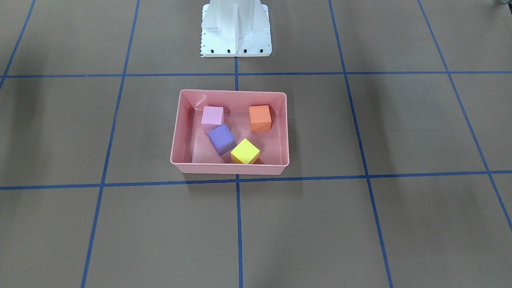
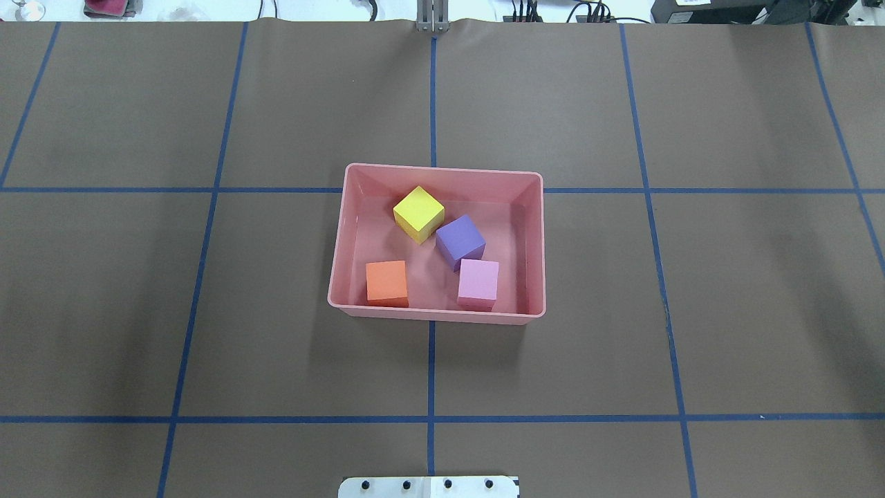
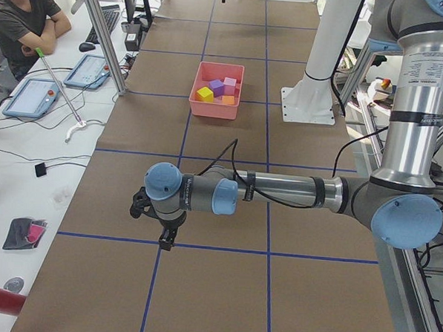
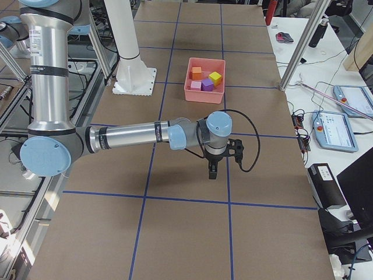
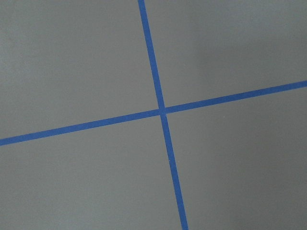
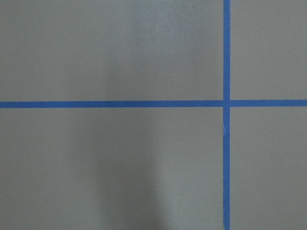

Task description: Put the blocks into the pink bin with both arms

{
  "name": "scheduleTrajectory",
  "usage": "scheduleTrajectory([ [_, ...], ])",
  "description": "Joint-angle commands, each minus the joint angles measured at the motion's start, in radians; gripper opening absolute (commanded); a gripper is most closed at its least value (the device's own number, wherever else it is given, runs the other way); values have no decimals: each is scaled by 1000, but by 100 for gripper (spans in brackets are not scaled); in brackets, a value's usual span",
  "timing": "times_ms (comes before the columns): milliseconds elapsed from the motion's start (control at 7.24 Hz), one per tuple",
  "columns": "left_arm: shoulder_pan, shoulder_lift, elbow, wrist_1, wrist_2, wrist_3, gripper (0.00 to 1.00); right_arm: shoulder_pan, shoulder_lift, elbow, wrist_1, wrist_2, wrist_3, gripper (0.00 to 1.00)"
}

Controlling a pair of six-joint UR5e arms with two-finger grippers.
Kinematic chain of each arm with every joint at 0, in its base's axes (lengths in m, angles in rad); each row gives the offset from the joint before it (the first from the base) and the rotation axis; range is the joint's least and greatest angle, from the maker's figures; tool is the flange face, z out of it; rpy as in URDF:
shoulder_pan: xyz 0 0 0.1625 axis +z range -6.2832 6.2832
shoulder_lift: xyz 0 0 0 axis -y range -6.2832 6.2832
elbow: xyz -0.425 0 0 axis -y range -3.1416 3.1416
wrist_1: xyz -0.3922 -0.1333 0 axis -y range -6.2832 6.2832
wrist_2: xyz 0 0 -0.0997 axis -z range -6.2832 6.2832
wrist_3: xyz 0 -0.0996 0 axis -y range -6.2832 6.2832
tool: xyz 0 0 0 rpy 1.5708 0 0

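The pink bin (image 2: 346,228) stands at the table's middle and also shows in the front view (image 1: 176,132). In it lie the yellow block (image 2: 418,213), purple block (image 2: 460,241), light pink block (image 2: 478,283) and orange block (image 2: 386,282). In the front view they are yellow (image 1: 245,151), purple (image 1: 221,138), pink (image 1: 212,117) and orange (image 1: 260,118). My left gripper (image 3: 168,241) shows only in the left side view, far from the bin; I cannot tell whether it is open or closed. My right gripper (image 4: 213,172) shows only in the right side view; I cannot tell whether it is open or closed.
The white pedestal base (image 1: 236,30) stands behind the bin. Blue tape lines (image 2: 432,373) cross the brown table. A person (image 3: 25,14) sits by a side bench with tablets (image 3: 33,97). Both wrist views show only table and tape.
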Motion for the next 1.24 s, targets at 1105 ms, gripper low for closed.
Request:
scheduleTrajectory([
  [1105, 9, -56, 49, 72, 53, -88, 100, 6, -4, -55, 5, 9, 7, 100],
])
